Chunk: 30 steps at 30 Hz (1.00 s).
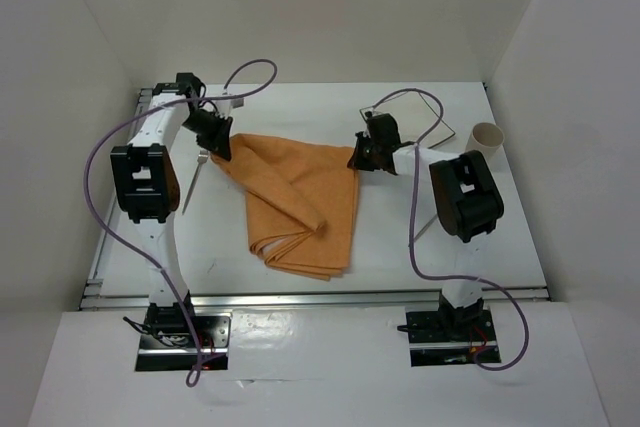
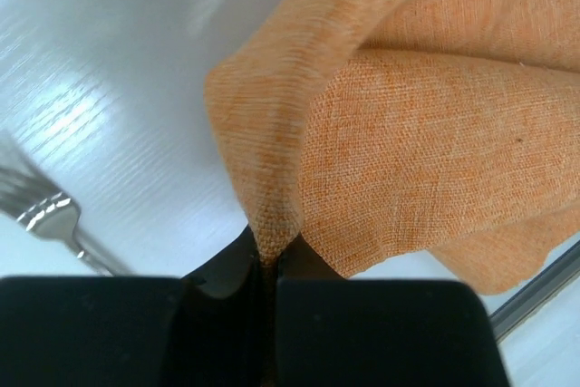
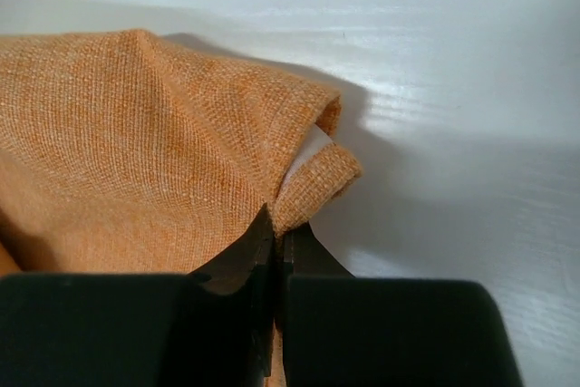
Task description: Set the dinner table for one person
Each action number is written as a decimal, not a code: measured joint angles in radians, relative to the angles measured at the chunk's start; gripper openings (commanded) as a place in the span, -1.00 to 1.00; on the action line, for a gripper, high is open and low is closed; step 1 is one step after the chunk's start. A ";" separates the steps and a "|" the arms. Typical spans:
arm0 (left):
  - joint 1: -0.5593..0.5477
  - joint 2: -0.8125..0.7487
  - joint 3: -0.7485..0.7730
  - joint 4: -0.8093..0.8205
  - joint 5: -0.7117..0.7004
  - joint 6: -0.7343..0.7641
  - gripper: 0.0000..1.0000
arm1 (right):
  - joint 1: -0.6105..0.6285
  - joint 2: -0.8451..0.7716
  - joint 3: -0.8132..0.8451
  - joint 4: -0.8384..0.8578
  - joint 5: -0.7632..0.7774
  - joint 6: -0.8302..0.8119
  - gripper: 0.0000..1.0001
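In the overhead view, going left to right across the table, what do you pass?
First the left gripper, then orange cloth, right gripper, cup.

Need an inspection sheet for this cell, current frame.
Surface: dinner table white, smooth, glossy.
Job's things: orange placemat bunched and folded mid-table; fork near the left gripper; beige cup upright, far right.
Clutter: nothing seen.
Grippers: left gripper and right gripper, jaws shut on a placemat corner each.
Cables: purple cables loop off both arms.
Surroundings: plain white walls on three sides.
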 measured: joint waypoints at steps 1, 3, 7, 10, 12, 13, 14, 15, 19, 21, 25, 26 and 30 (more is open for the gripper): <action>0.000 -0.011 0.003 -0.009 -0.006 0.005 -1.00 | 0.000 -0.014 -0.014 0.004 0.000 -0.005 -1.00; 0.000 -0.043 0.008 -0.026 -0.021 0.023 -1.00 | 0.000 -0.082 -0.070 0.009 0.000 -0.016 -1.00; 0.000 -0.168 0.008 -0.067 -0.045 0.057 -1.00 | 0.003 -0.383 -0.183 -0.029 -0.003 -0.038 -1.00; 0.000 -0.329 0.010 -0.090 -0.054 0.082 -1.00 | 0.009 -0.676 -0.206 -0.038 -0.003 -0.066 -1.00; 0.000 -0.458 0.008 -0.094 -0.053 0.097 -1.00 | 0.011 -0.856 -0.208 -0.035 -0.011 -0.087 -1.00; 0.000 -0.527 0.008 -0.096 -0.047 0.101 -1.00 | 0.012 -0.943 -0.207 -0.033 -0.021 -0.097 -1.00; -0.003 -0.591 0.005 -0.097 -0.038 0.101 -1.00 | 0.014 -1.018 -0.207 -0.036 -0.039 -0.107 -1.00; -0.008 -0.660 -0.006 -0.100 -0.032 0.105 -1.00 | 0.017 -1.074 -0.206 -0.042 -0.056 -0.116 -1.00; -0.014 -0.884 -0.032 -0.136 -0.016 0.132 -1.00 | 0.021 -1.213 -0.167 -0.101 -0.122 -0.140 -1.00; -0.015 -0.968 -0.044 -0.139 -0.016 0.153 -1.00 | 0.021 -1.234 -0.135 -0.145 -0.153 -0.147 -1.00; -0.015 -1.073 -0.067 -0.164 -0.012 0.177 -1.00 | 0.021 -1.256 -0.077 -0.225 -0.185 -0.151 -1.00; -0.015 -1.083 -0.061 -0.180 -0.006 0.180 -1.00 | 0.021 -1.262 -0.068 -0.243 -0.190 -0.150 -1.00; -0.015 -1.040 0.047 -0.275 0.021 0.172 -1.00 | 0.021 -1.303 -0.061 -0.296 -0.206 -0.129 -1.00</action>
